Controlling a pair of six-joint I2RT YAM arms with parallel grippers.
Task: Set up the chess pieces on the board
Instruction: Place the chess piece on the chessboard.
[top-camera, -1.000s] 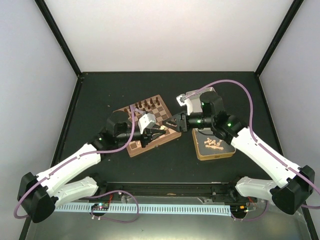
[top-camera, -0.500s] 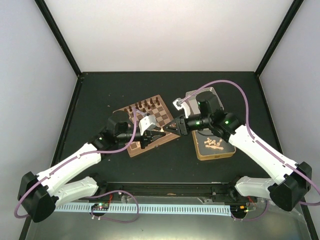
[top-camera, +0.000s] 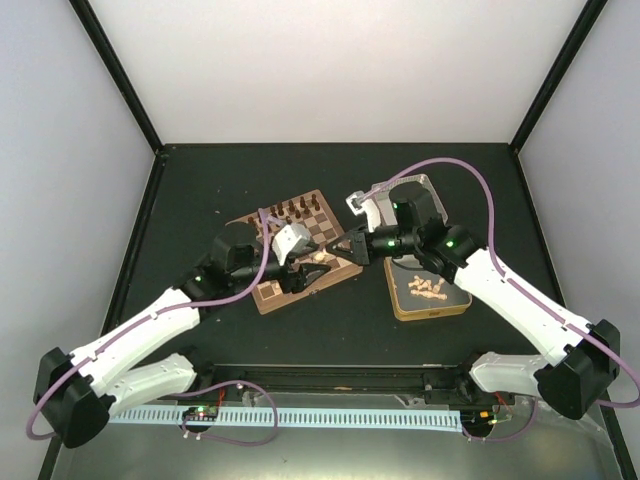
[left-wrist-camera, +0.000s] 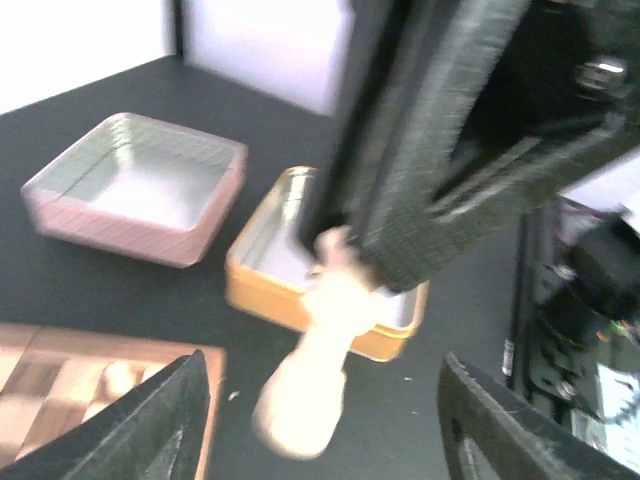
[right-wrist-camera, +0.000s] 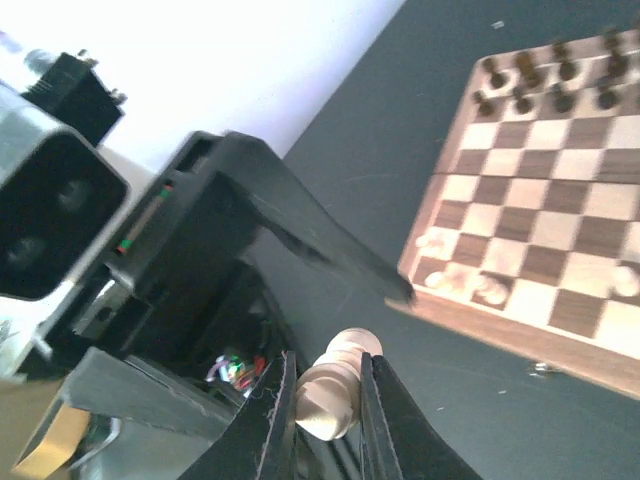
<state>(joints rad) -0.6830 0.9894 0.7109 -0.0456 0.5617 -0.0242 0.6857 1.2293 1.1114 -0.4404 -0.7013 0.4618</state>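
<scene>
- Cream-coloured, one chess piece (right-wrist-camera: 330, 385) is clenched between the two fingers of the right gripper (right-wrist-camera: 327, 362), its wide base poking out past the tips.
- That piece hangs in the air above the right half of the board (right-wrist-camera: 560, 210) rather than on a square.
- Facing it from the left, the left gripper (left-wrist-camera: 320, 375) has its jaws spread wide and grasps nothing. The held piece shows in the gap, though whether between the fingers or just beyond them I cannot tell.
- Dark pieces (right-wrist-camera: 545, 85) stand in rows along the board's far side.
- Several pale pieces (right-wrist-camera: 465, 283) stand on squares along the opposite, near side.
- Right of the board, a gold tin (top-camera: 432, 312) holds loose pale pieces (top-camera: 428, 288).
- Just beyond it sits a pink tin (left-wrist-camera: 135, 190).
</scene>
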